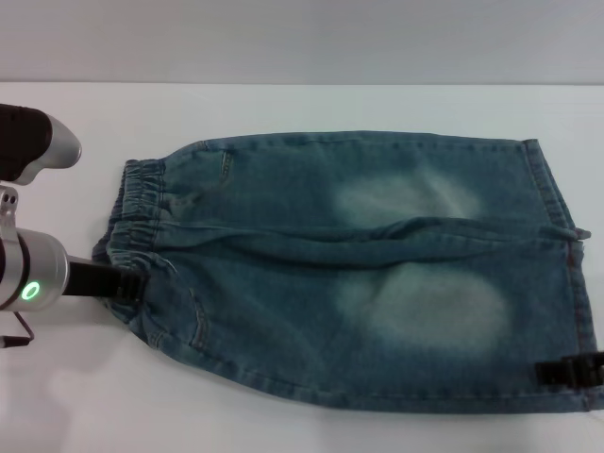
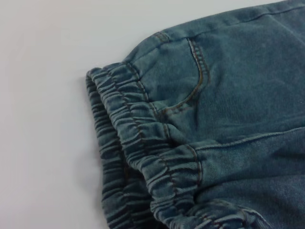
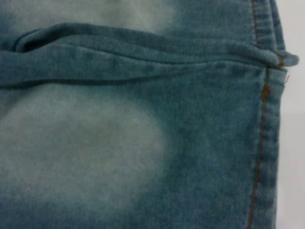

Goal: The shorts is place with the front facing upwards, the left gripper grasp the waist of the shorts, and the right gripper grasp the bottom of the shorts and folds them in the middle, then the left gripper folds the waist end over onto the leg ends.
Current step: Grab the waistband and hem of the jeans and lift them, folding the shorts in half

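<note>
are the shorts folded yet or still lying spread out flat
Spread out, not folded. In the head view the shorts show both legs side by side on the white table, with the waist of the shorts and the leg ends at opposite ends.

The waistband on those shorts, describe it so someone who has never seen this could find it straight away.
On the white table lie the denim shorts, spread flat. Follow them toward the robot's left, where the left pincer meets the cloth: the waistband is the puckered, gathered elastic strip there. The leg hems at the opposite end, near the right pincer, are flat and straight-stitched.
</note>
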